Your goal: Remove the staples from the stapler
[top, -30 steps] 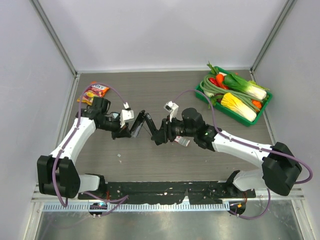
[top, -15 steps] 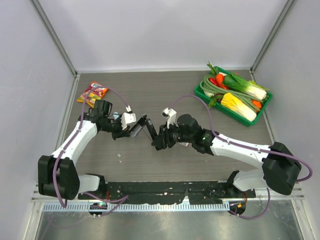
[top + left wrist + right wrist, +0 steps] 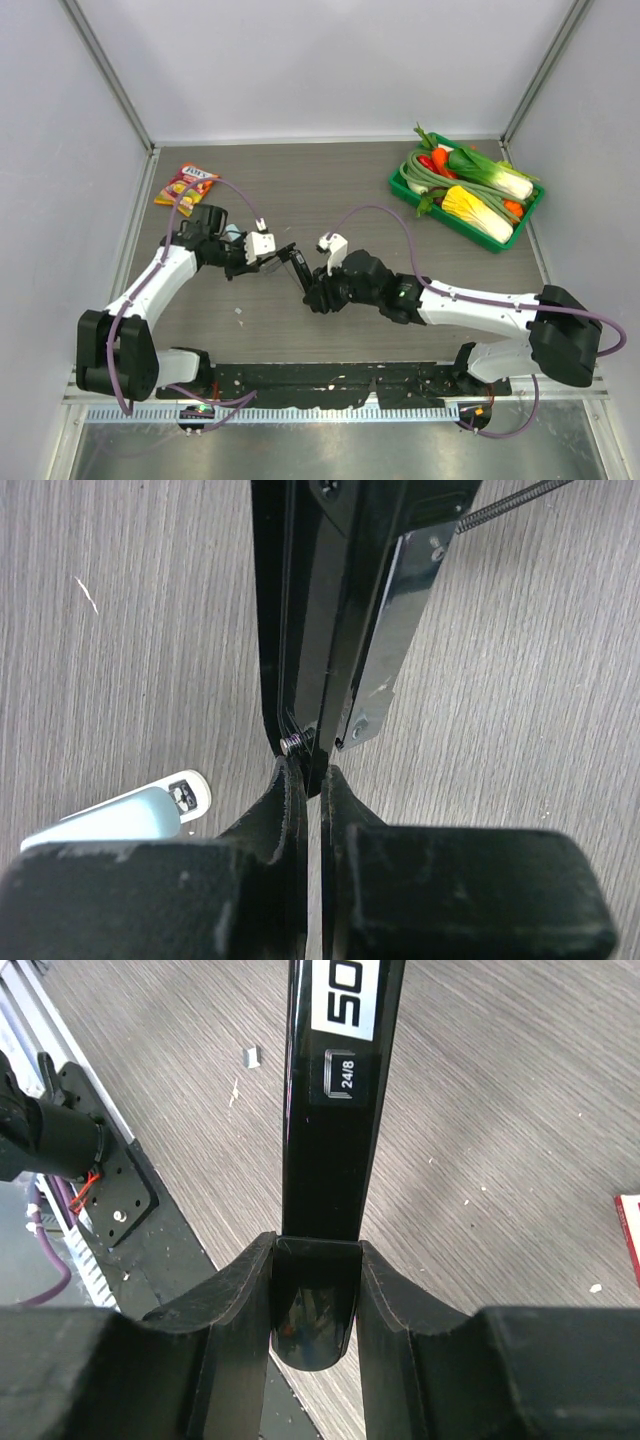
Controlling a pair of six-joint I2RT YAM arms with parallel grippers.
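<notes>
The stapler [image 3: 292, 263] is black, not pale blue, and is held between my two grippers above the table's middle left. My left gripper [image 3: 275, 257] is shut on an end away from its hinge. The black body [image 3: 325, 600] and the metal staple rail [image 3: 392, 645] run away from the fingers. My right gripper [image 3: 313, 294] is shut on the rounded end of the stapler's black arm [image 3: 335, 1140], which is printed "24/8" [image 3: 317, 1250]. A small pale blue oblong [image 3: 120, 815] lies on the table by the left gripper, also in the top view [image 3: 231, 232].
A green tray [image 3: 400, 183] of vegetables stands at the back right. A colourful snack packet [image 3: 187, 184] lies at the back left. Small scraps [image 3: 238, 313] lie near the front. The black mounting plate [image 3: 100, 1180] runs along the near edge. A red-edged packet [image 3: 630, 1235] lies right of the right gripper.
The right gripper has moved nearer and a little left, lowering its end of the stapler. The left gripper has come down a little with its end. Both stay shut.
</notes>
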